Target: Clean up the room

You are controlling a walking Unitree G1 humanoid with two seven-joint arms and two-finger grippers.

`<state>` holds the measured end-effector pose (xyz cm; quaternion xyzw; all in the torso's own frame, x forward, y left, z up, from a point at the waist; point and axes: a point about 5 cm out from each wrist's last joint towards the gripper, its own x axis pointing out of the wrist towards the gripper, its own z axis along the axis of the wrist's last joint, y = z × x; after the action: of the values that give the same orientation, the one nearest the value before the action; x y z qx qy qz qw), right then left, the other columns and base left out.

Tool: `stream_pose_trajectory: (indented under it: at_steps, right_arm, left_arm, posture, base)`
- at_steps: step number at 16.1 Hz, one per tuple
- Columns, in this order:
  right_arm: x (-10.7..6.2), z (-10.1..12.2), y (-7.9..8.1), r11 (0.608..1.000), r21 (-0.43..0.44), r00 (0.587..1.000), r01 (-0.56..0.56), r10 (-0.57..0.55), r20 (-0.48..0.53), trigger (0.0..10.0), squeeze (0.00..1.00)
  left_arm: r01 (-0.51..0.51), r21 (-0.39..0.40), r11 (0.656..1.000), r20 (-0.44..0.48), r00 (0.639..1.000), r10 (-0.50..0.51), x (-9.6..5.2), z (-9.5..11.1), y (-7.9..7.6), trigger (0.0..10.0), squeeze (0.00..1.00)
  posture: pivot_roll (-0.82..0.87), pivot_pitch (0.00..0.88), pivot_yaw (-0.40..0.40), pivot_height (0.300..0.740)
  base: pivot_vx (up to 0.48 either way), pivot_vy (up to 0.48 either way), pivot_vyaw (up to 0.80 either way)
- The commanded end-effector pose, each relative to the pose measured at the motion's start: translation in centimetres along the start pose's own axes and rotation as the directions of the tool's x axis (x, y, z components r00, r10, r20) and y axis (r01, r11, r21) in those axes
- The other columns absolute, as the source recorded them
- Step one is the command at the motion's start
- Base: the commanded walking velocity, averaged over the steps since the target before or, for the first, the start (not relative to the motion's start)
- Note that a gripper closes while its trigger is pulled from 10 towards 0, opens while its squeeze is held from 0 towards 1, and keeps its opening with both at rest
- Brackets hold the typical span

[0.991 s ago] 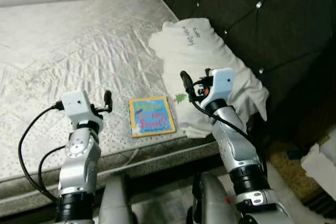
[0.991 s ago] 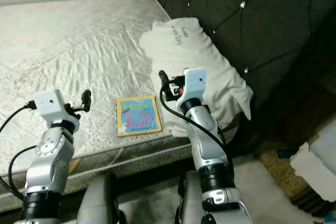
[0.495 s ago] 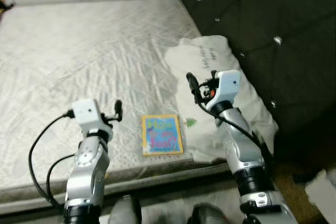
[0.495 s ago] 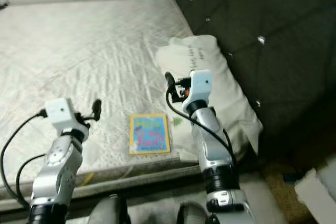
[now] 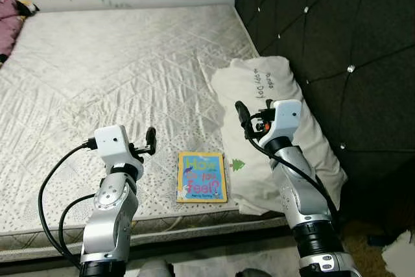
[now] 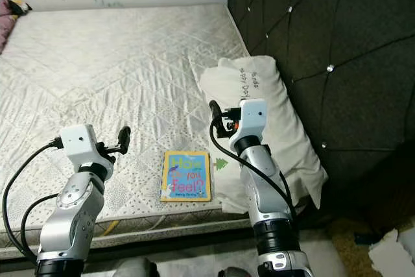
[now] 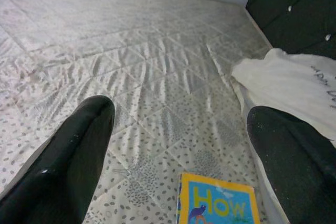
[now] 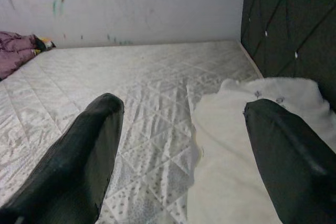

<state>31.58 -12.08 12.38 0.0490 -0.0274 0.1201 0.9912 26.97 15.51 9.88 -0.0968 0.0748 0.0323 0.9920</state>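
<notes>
A purple bundle of cloth (image 5: 9,19) is lying at the far left edge of the bare quilted mattress (image 5: 130,69), close to the pale wall (image 8: 131,3). Nearer the robot, the left gripper (image 5: 150,141) is hovering over the front part of the mattress, its two black fingers (image 7: 73,150) spreading wide apart and gripping nothing. Just beside it toward the right, a children's book (image 5: 202,177) with a yellow border and blue cover is lying flat and face up near the mattress's front edge, apart from both grippers; in the left wrist view its top edge (image 7: 218,200) is showing between the spread fingers. The book's right edge is sitting just beside, possibly touching, a white pillow (image 5: 272,95) that is resting along the right side of the mattress against the dark tufted headboard (image 5: 337,37). The right gripper (image 5: 241,115) is hanging above the pillow's left edge, its fingers (image 8: 84,156) likewise standing wide open with nothing between them. At the bottom right corner, something white (image 5: 401,261) is lying on the floor beside the bed.
</notes>
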Motion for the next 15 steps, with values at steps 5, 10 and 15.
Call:
stream_pose_trajectory:
  at_steps: [5,10,15]
  right_arm:
    - [-0.13,0.40,0.01,1.000,-0.019,1.000,-0.012,0.012,0.012,10.0,0.00]
    - [-0.14,0.17,-0.29,1.000,-0.023,1.000,0.002,-0.002,-0.002,10.0,0.00]
    - [0.04,0.17,-0.18,1.000,-0.018,1.000,-0.010,0.010,-0.003,10.0,0.00]
  left_arm:
    - [-0.006,-0.011,1.000,-0.008,1.000,0.006,-0.11,0.06,0.00,10.0,0.00]
    - [0.012,-0.012,1.000,-0.007,1.000,-0.012,-0.05,0.17,-0.33,10.0,0.00]
    - [0.007,-0.022,1.000,-0.003,1.000,-0.007,0.15,0.38,-0.23,10.0,0.00]
  posture:
    - [0.01,0.000,-0.004,0.740]
    - [0.02,0.000,-0.003,0.740]
    - [0.02,0.000,-0.008,0.740]
  base:
    - [0.000,0.480,0.00]
    - [0.000,0.480,0.00]
    - [0.000,0.480,0.00]
